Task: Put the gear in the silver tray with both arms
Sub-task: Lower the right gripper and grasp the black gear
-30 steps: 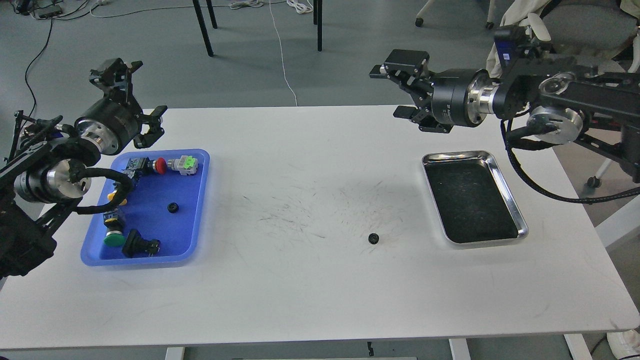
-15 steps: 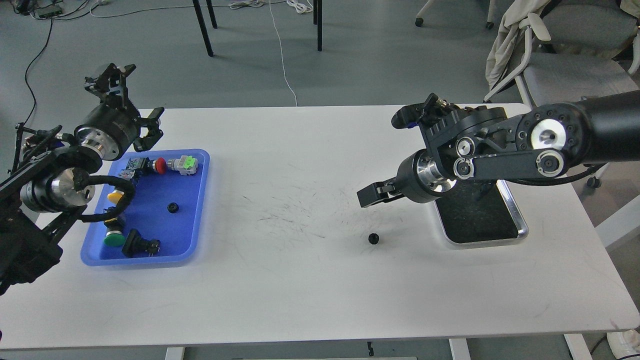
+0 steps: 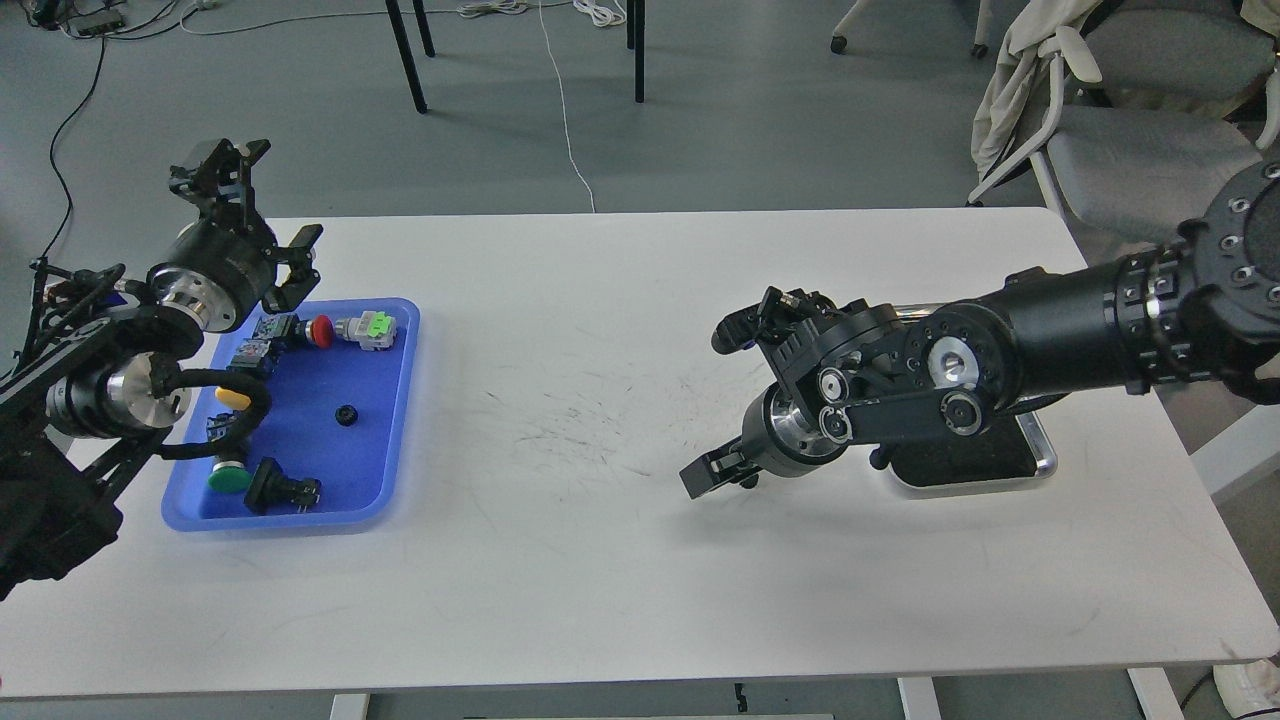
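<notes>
The silver tray (image 3: 1042, 457) lies at the right of the table, mostly covered by my right arm; only its near right corner and a strip of black floor show. My right gripper (image 3: 715, 471) is down at the table just left of the tray, dark and seen at an angle, so I cannot tell whether its jaws are open. The small black gear that lay on the table here is partly hidden under it. A second small black gear (image 3: 346, 415) lies in the blue tray (image 3: 395, 470). My left gripper (image 3: 257, 210) is open and empty, raised above the blue tray's far left corner.
The blue tray at the left also holds several push buttons and switches, among them a red button (image 3: 321, 331) and a green one (image 3: 229, 479). Chair legs and an office chair (image 3: 1130, 150) stand beyond the table's far edge.
My right arm has swung from high above the silver tray down and to the left, onto the spot where the loose gear lay, now partly covering it. My left gripper has shifted only slightly.
</notes>
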{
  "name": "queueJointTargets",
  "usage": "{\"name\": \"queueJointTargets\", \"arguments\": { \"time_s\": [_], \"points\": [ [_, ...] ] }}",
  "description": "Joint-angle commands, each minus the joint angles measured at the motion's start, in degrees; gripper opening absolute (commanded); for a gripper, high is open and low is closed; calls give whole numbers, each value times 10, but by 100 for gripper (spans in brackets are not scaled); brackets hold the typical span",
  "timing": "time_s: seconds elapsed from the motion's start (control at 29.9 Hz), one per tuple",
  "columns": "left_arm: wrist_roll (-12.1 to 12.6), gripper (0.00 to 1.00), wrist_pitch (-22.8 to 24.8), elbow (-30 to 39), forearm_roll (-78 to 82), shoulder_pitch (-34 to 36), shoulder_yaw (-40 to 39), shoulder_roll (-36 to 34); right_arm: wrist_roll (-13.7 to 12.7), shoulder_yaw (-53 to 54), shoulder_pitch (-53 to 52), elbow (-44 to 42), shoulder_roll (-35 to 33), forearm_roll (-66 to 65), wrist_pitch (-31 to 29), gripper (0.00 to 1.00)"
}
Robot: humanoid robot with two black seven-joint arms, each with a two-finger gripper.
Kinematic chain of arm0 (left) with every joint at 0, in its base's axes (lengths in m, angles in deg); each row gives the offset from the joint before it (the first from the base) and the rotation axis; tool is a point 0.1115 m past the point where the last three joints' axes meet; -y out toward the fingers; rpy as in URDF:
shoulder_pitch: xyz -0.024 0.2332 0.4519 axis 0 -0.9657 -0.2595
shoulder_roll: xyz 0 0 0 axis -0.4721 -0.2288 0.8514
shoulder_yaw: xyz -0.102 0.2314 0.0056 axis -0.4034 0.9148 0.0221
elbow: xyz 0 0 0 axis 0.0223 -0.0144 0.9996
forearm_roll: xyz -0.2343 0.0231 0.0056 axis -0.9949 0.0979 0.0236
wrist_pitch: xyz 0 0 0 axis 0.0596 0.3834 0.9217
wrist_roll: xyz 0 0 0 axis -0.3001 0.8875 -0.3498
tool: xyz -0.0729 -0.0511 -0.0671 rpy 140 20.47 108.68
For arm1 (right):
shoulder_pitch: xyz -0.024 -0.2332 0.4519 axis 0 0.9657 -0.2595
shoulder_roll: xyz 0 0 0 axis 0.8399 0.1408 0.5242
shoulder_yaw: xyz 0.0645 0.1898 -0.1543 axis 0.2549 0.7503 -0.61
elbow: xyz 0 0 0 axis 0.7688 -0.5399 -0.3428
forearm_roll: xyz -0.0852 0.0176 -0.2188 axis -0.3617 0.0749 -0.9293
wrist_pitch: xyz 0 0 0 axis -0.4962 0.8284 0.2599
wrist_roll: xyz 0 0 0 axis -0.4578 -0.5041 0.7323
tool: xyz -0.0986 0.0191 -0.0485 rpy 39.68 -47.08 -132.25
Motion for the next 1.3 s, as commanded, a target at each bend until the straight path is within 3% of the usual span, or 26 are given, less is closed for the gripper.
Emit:
{"name": "queueJointTargets", "arguments": {
  "time_s": [0.0,0.2,0.43,0.7,1.07,1.27],
  "points": [
    [-2,98,0,-1,0,-6,0,-3,0,-3,8,-10,7,-4,0,99],
    [-3,98,0,-1,0,-8,-1,-8,0,-13,13,-13,8,-26,0,97],
    [-4,98,0,-1,0,-8,-1,-9,0,-21,17,-20,12,-28,0,78],
    [-14,98,0,-1,0,-8,-2,-10,0,-28,28,-39,18,-28,0,74],
    [-15,98,0,-1,0,-8,-3,-11,1,-30,31,-47,18,-29,-2,47],
    [-15,98,0,-1,0,-8,-3,-15,1,-37,31,-49,18,-28,-2,45]
  ]
}}
